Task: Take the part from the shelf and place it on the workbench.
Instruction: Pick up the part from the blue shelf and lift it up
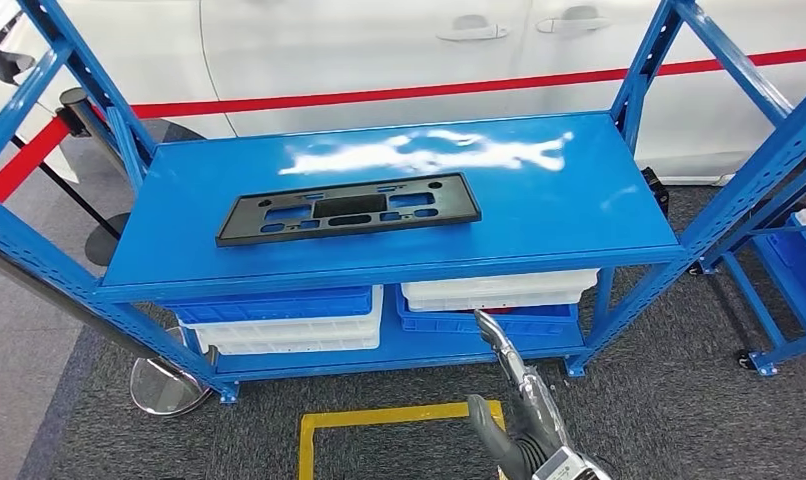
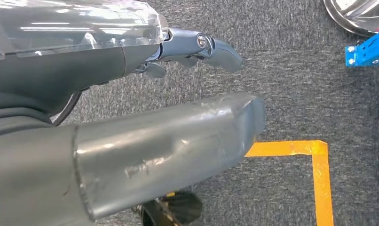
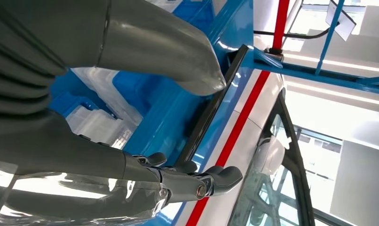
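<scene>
A flat black part [image 1: 348, 209] with several cut-outs lies on the top board of the blue shelf [image 1: 579, 200], toward nine o'clock of the board's middle and near its front edge, its long side running with that edge. Nothing touches it.

The right hand [image 1: 514, 405] rises from six o'clock in the head view, in front of and below the top board, its fingers apart and holding nothing. In the right wrist view the thumb [image 3: 178, 52] and darker fingers [image 3: 211, 181] are spread, with the part's dark edge [image 3: 211, 108] seen between them but apart from both.

The left hand [image 2: 145, 117] hangs over grey carpet [image 2: 296, 84] beside yellow floor tape [image 2: 319, 174], fingers extended and holding nothing.

On the lower level sit blue bins [image 1: 279, 303] and white bins [image 1: 499, 287]. A white car [image 1: 379, 60] and red barrier tape [image 1: 379, 96] stand behind, at twelve o'clock.
</scene>
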